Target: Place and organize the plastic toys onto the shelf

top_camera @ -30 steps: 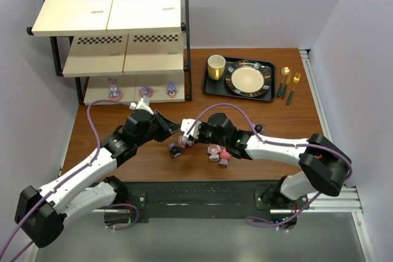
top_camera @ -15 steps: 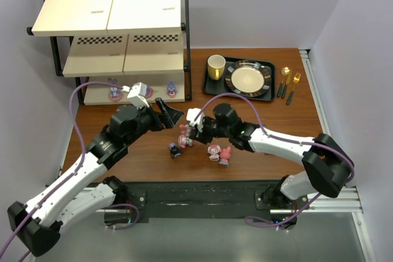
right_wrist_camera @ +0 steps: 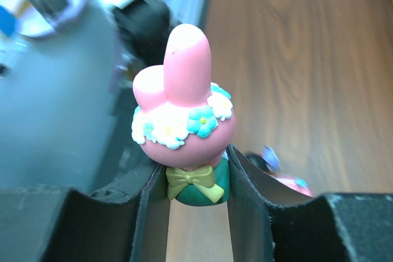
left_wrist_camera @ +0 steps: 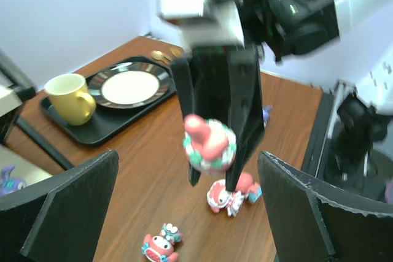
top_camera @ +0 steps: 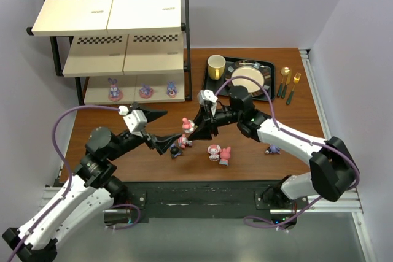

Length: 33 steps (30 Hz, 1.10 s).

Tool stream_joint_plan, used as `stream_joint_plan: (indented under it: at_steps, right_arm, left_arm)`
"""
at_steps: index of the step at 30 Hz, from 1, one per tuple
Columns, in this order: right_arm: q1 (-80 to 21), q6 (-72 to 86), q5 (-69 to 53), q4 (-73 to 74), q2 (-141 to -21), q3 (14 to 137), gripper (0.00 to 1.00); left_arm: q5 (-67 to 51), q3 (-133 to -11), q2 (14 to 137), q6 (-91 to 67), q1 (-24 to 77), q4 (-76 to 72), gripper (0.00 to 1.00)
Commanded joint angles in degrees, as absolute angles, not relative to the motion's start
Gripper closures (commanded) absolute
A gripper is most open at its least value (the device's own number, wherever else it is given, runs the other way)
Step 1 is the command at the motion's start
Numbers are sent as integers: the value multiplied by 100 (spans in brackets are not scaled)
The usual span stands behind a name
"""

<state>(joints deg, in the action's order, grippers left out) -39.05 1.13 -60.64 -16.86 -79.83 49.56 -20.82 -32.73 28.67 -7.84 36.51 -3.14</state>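
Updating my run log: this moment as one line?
left gripper: open, empty | right gripper: holds pink toy | shelf: three toys, bottom board

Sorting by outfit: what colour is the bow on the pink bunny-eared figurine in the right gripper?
Pink figurine has a yellow-green bow; clearest in the right wrist view.

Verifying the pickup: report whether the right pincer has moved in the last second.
Yes. In the top view, the right pincer, shut on the pink toy, has risen higher above the table.

Left pincer (top_camera: 161,132) agape, right pincer (top_camera: 191,132) clamped.
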Motion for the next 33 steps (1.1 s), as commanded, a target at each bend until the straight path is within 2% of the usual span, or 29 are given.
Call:
stream_joint_plan:
  at_steps: [1, 7, 12, 16, 24, 27, 33]
  right_arm:
    - [-3902, 1035, -6934, -2715, -7743, 5361, 100]
    - [-3920, 1292, -7014, -2962, -7638, 5423, 100]
    - [-3920, 1169, -6970, -2848, -7629, 5397, 100]
    - [-3920, 1213, -6987, -2900, -7673, 5388, 100]
    - [-3946, 1222, -7058, -3006, -7734, 5335, 100]
    - [-3972, 1248, -7075, -3049, -7761, 5335, 100]
    - [-3999, 1239, -7110, -3041, -7743, 5326, 100]
  left_arm:
    - [-3110, -3120, 2962, 182, 3674, -843, 0]
    - [-3612, -3076, 3111, 220, 3674, -1370, 0]
    - [-3805, -2927, 3392, -272, 3674, -2143, 5]
    - [-3753, -2839, 3515, -606, 3674, -2610, 11]
    - [-3568, -2628, 3770, -1344, 3674, -3453, 13]
    - [-3717, -2602, 3963, -1573, 3674, -3682, 16]
    - [-3850, -2602, 4245, -1925, 3674, -4087, 29]
